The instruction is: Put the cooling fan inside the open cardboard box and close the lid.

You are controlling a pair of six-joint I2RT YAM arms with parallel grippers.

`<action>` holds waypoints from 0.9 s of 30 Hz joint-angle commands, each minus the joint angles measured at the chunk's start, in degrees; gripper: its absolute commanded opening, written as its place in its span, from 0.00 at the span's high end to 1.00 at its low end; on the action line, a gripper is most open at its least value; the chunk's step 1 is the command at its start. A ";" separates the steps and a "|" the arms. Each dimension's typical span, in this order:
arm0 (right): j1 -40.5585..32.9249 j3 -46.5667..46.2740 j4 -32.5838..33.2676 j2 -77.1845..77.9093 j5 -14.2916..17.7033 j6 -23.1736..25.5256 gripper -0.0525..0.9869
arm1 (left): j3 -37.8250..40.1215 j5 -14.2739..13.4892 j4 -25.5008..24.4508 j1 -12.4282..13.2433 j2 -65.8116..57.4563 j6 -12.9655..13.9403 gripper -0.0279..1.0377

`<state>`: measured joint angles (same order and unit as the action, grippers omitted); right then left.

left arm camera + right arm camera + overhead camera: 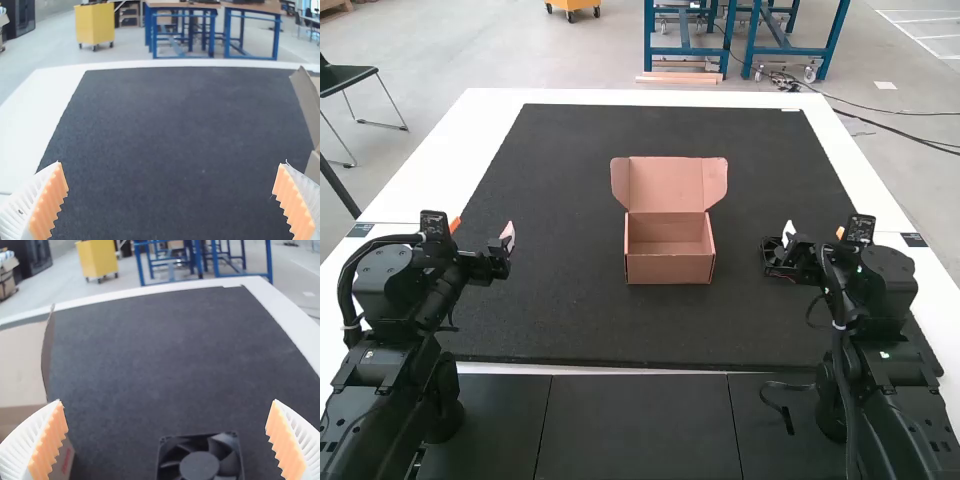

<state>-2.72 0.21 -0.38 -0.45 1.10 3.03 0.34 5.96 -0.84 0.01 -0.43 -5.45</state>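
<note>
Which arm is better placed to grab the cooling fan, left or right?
Right. The cooling fan lies at the open right gripper; the left gripper is on the far side of the cardboard box.

Open cardboard box (668, 247) mid-mat, lid upright, black cooling fan (783, 257) flat to its right

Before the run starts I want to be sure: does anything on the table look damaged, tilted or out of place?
Nothing stands out. The cardboard box stands square at the middle of the black mat, lid raised, without dents. The cooling fan rests on the mat to its right, apart from it, and looks whole.
</note>
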 commanded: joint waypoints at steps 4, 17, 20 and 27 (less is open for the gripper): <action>0.61 -0.30 -4.54 0.45 0.57 2.33 0.08 | -0.34 -0.95 4.01 0.43 0.51 -0.79 0.07; 1.40 9.55 -12.98 -11.94 1.62 3.04 0.08 | 3.35 -4.73 10.77 0.52 -5.11 -0.96 0.06; 1.58 16.23 -12.19 -22.14 2.94 4.00 0.07 | 8.19 -4.73 11.04 0.43 -13.55 -0.96 0.06; 1.67 31.52 -1.02 -32.60 3.82 4.80 0.07 | 32.71 -4.20 -5.84 0.25 -40.71 -5.18 0.06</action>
<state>-1.78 26.09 -3.53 -32.21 3.77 6.57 24.25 2.09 -3.64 0.01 -34.44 -8.12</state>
